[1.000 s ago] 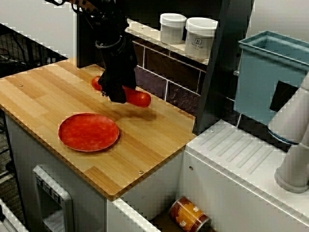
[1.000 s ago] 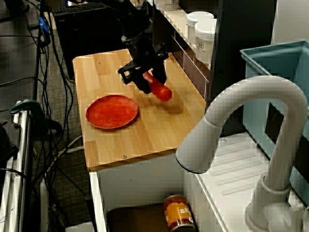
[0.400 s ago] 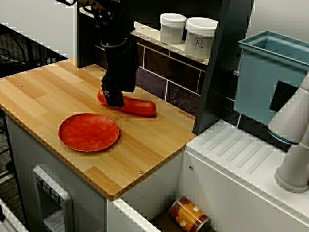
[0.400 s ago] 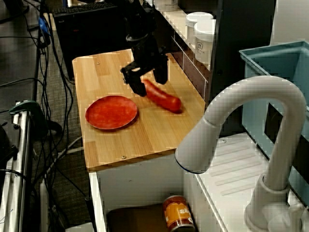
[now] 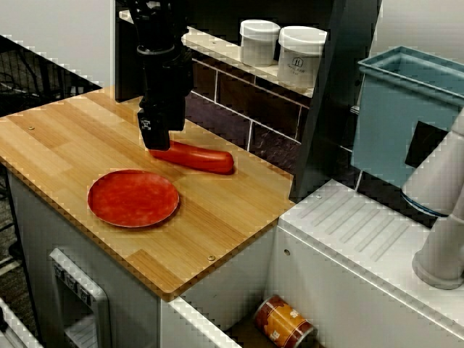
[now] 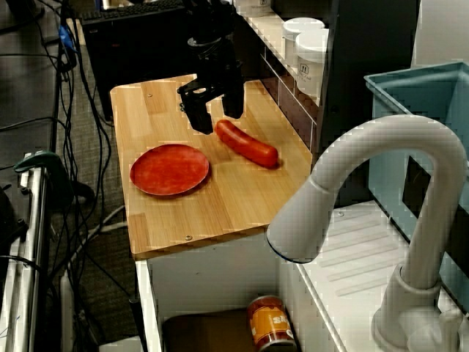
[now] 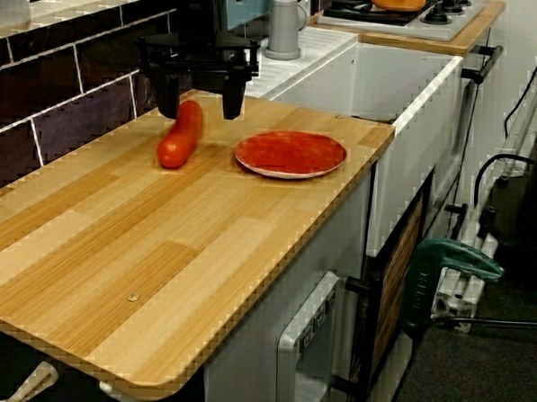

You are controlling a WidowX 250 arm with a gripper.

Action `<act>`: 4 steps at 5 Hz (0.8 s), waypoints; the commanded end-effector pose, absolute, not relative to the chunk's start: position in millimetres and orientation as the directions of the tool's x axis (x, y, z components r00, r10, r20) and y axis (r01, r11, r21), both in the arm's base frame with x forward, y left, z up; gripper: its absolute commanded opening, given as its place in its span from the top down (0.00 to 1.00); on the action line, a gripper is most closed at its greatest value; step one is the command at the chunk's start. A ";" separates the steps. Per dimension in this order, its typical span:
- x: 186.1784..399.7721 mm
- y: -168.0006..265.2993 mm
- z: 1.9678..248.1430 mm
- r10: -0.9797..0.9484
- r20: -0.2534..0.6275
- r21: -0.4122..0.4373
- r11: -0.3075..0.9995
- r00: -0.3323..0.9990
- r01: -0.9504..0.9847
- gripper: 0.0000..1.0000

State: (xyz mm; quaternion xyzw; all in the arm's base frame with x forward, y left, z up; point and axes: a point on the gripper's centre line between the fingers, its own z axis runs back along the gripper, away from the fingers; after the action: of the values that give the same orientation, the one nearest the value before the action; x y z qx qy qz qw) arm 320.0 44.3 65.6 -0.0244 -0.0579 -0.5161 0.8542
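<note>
As pincer (image 6: 215, 116) gapes above, smooth red sausage (image 6: 248, 144), lying flat

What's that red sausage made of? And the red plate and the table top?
The sausage looks like smooth, slightly glossy plastic, probably a toy: even red with soft highlights. The plate seems plastic too, with a dull, mottled sheen, though its look leaves that open. The table top looks like wood strips with visible grain, possibly laminate.

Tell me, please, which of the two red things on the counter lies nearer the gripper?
The long red sausage, just below the open gripper; the round red plate lies farther off.
</note>
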 end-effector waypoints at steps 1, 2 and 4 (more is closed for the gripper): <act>310.0 60.6 79.8 -0.865 0.201 0.100 0.485 0.459 0.869 0.00; 306.8 54.4 72.7 -0.859 0.244 0.183 0.496 0.450 0.849 0.00; 311.0 49.1 76.1 -0.853 0.252 0.216 0.510 0.457 0.832 0.00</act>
State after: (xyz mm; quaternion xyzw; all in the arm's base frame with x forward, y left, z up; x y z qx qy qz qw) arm 314.3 32.9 61.2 0.0079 -0.1420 -0.4895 0.8603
